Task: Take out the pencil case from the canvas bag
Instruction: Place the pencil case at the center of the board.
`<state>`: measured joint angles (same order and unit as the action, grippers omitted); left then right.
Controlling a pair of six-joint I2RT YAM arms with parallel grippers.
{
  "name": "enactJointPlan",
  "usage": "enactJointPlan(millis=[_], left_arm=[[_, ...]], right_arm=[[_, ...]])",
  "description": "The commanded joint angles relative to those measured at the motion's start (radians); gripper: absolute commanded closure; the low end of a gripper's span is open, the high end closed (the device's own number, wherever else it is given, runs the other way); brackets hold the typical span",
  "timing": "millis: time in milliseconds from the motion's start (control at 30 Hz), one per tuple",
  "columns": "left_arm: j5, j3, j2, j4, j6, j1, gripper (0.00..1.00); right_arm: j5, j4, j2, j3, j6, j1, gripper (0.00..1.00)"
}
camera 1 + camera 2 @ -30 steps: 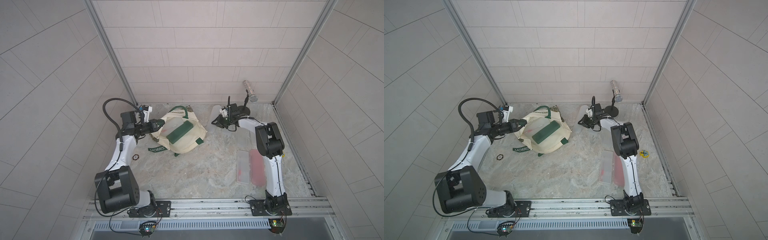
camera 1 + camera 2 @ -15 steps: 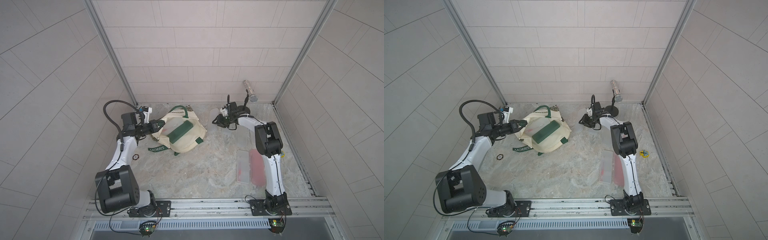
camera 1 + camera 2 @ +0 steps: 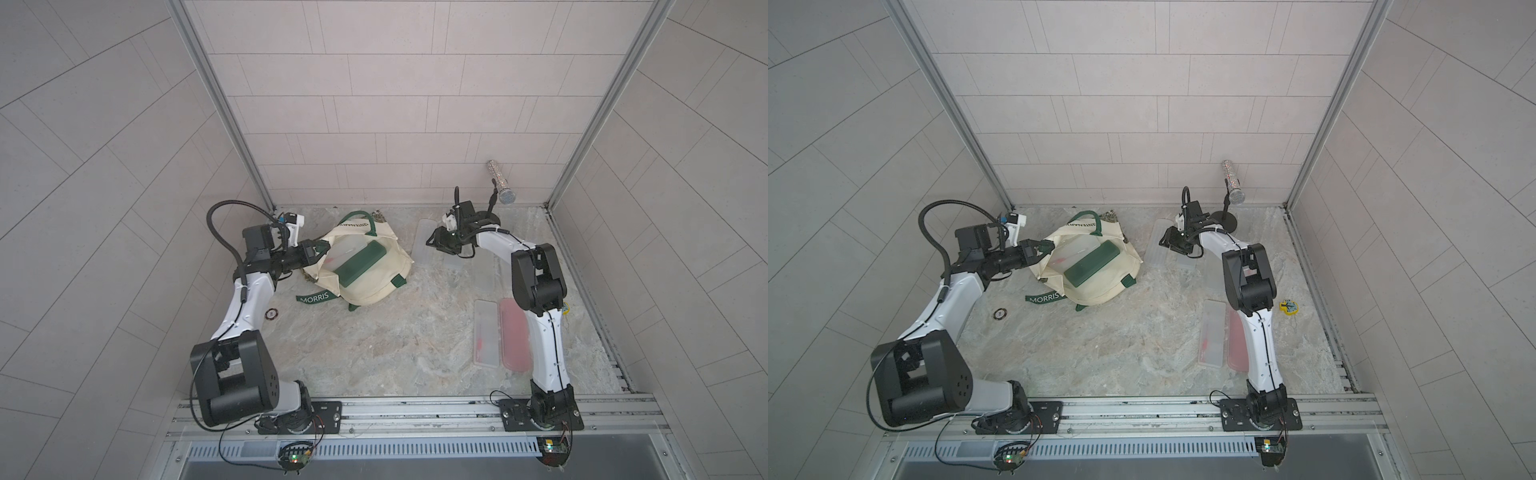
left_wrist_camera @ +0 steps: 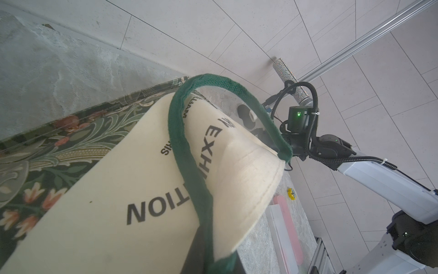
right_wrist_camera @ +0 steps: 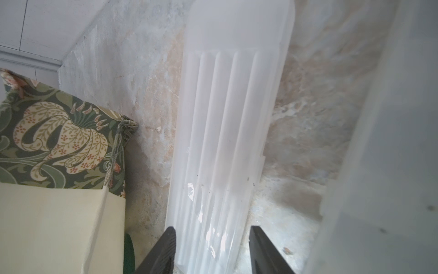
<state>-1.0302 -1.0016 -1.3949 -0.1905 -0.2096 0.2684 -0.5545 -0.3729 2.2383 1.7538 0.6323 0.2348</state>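
- right gripper (image 5: pixel 212 229): jaws apart, straddling one end of the clear ribbed pencil case (image 3: pixel 422 230) across its width; one finger sits at its edge, the other stands off; nothing pinched, so I read it as let go
- that case lies flat on the table (image 3: pixel 395 345) near the back edge, just beside the canvas bag (image 3: pixel 374 289) on its right side, fully outside it; long axis runs roughly back edge to front edge
- left gripper (image 3: pixel 315 252): clamped on the bag's rim at its left side; mouth stands open upward; busy, not free for a pick
- in the mouth, both top views: a green pencil case (image 3: pixel 360 264) on top; a clear case with red inside (image 3: pixel 338 252) just beside it, partly under the rim
- key relation if another case has to come out: the green one lies left of the right gripper, across the bag's right wall, near; long axis diagonal, front-left to back-right; back-right end points toward the right gripper
- judgement: right arm goes, since it is the only free effector and is on the open side; turn the wrist so the jaws cross the short side; enter over the rim, not through fabric
- risk: soft rim may sag onto the case if the left grip slackens
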Motion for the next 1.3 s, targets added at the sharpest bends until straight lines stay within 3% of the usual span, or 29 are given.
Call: enactJointPlan(millis=[0, 67, 133, 167, 200, 567, 867, 1033, 1267], left_arm=[[0.008, 0.011, 0.002, -0.015, 0.01, 0.008, 1.0], [0.013, 0.01, 0.001, -0.021, 0.013, 0.008, 1.0], [0.015, 0.009, 0.001, -0.024, 0.016, 0.008, 1.0], [0.016, 0.009, 0.002, -0.025, 0.016, 0.007, 1.0], [0.016, 0.009, 0.001, -0.027, 0.016, 0.008, 1.0], [0.044, -0.044, -0.016, -0.118, 0.091, 0.008, 1.0], [0.047, -0.101, -0.048, -0.208, 0.161, 0.007, 1.0], [0.073, -0.202, -0.079, -0.376, 0.348, 0.003, 1.0], [0.051, -0.295, -0.156, -0.472, 0.358, 0.0, 1.0]], right_arm=[[0.048, 0.006, -0.121, -0.038, -0.016, 0.003, 0.45], [0.051, 0.046, -0.163, -0.079, -0.005, 0.009, 0.39], [0.05, 0.097, -0.206, -0.127, 0.01, 0.018, 0.26], [0.046, 0.119, -0.226, -0.149, 0.016, 0.022, 0.17], [0.048, 0.148, -0.249, -0.175, 0.026, 0.027, 0.01], [0.047, 0.479, -0.45, -0.479, 0.121, 0.12, 0.0], [0.133, 0.782, -0.636, -0.732, 0.158, 0.3, 0.0], [0.171, 0.817, -0.675, -0.778, 0.133, 0.406, 0.0], [0.234, 0.903, -0.646, -0.809, 0.13, 0.546, 0.0]])
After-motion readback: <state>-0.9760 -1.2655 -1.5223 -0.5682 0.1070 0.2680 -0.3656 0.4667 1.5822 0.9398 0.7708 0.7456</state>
